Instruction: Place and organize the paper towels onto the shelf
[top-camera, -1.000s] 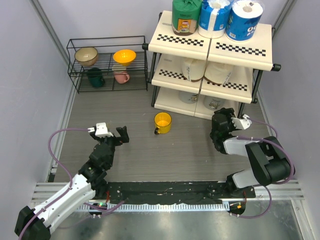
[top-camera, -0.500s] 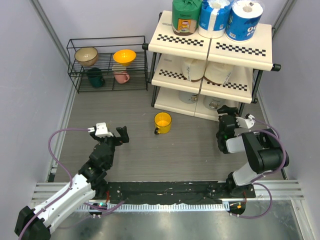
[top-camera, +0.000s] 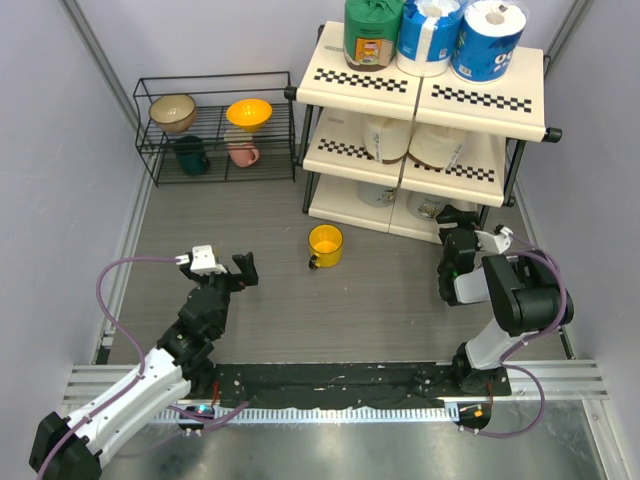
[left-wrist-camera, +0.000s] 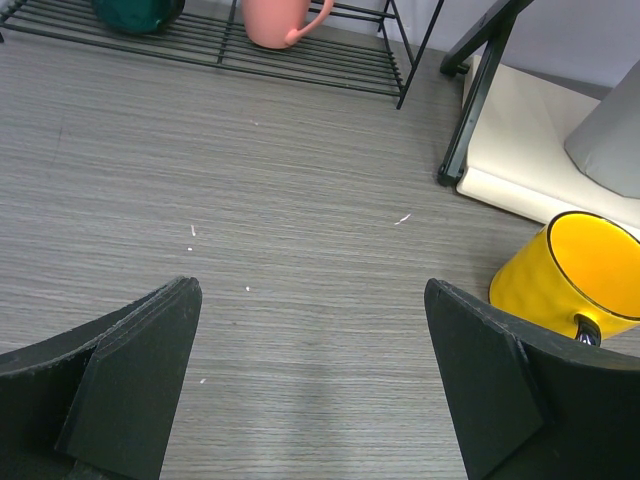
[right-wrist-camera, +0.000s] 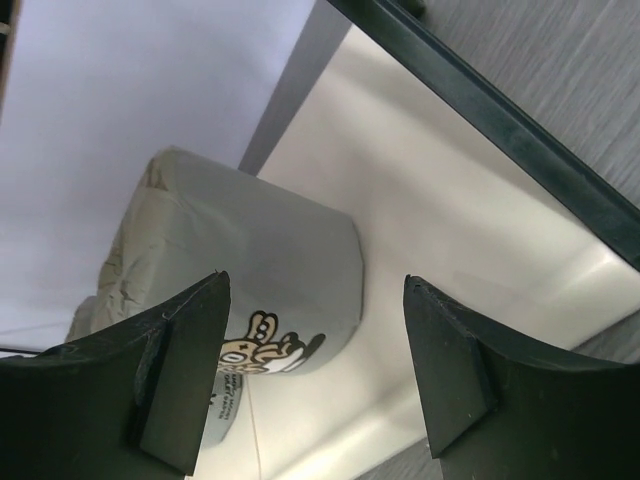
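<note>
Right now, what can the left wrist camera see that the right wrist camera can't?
Only the left wrist view: the yellow cup, the pink mug and the low black wire rack. Only the right wrist view: a grey-white paper towel roll with a cartoon label, sitting on the lowest panel of the shelf. Both: the grey floor, a piece of that cream panel with its black frame, and each camera's own claw, the left claw and the right claw, open and empty.
</note>
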